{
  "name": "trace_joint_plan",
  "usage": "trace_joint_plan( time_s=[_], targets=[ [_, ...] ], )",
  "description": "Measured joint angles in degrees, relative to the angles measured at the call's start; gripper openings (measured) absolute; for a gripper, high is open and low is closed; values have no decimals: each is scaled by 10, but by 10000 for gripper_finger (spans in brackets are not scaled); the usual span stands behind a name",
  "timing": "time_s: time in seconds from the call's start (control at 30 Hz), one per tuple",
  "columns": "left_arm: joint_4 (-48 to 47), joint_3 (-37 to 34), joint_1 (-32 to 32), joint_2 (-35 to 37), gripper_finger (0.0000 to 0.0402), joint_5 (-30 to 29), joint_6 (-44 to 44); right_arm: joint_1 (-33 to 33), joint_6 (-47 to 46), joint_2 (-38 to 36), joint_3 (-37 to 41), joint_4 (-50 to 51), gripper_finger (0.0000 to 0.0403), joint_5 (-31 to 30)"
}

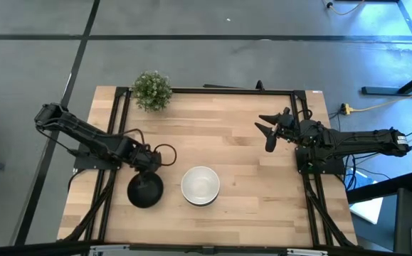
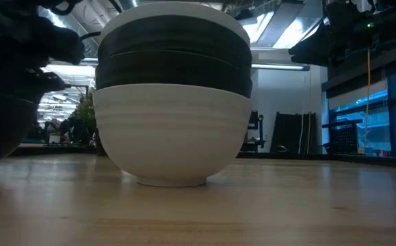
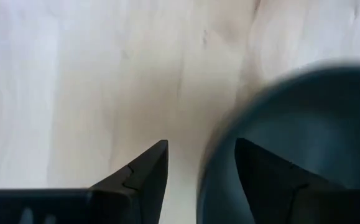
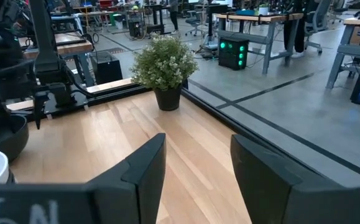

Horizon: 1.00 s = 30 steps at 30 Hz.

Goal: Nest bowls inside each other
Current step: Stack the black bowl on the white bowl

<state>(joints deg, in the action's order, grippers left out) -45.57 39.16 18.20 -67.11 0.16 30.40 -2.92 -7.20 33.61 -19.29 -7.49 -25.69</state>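
Part open around the rim of the lone black bowl (image 1: 145, 190), the left jaws (image 1: 147, 161) are straddling its wall, one finger inside and one outside, a position suited to lifting. The nested stack (image 1: 200, 185), white bowl topmost, is sitting on the table (image 1: 227, 149) just beside those jaws, apparently awaiting this last piece. The right jaws (image 1: 268, 132) are hanging open, well apart, idle.

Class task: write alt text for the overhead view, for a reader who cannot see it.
On a wooden table, the left tool straddles the rim of a black bowl beside a white-topped bowl stack. The right tool hangs open over bare wood at the right side; a potted plant stands at the far edge.
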Motion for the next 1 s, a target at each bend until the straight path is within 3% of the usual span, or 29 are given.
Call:
trace_joint_plan(
  time_s=[0.13, 0.43, 0.93, 1.0],
  targets=[
    [40, 0, 0, 0, 178, -22, 8, 0, 0, 0, 0, 0, 181, 0],
    [44, 0, 0, 0, 156, -6, 0, 0, 2, 0, 0, 0, 181, -1],
    [40, 0, 0, 0, 12, 11, 4, 0, -1, 0, 0, 0, 181, -1],
    [39, 0, 0, 0, 8, 10, 11, 0, -1, 0, 0, 0, 181, -2]
  ],
)
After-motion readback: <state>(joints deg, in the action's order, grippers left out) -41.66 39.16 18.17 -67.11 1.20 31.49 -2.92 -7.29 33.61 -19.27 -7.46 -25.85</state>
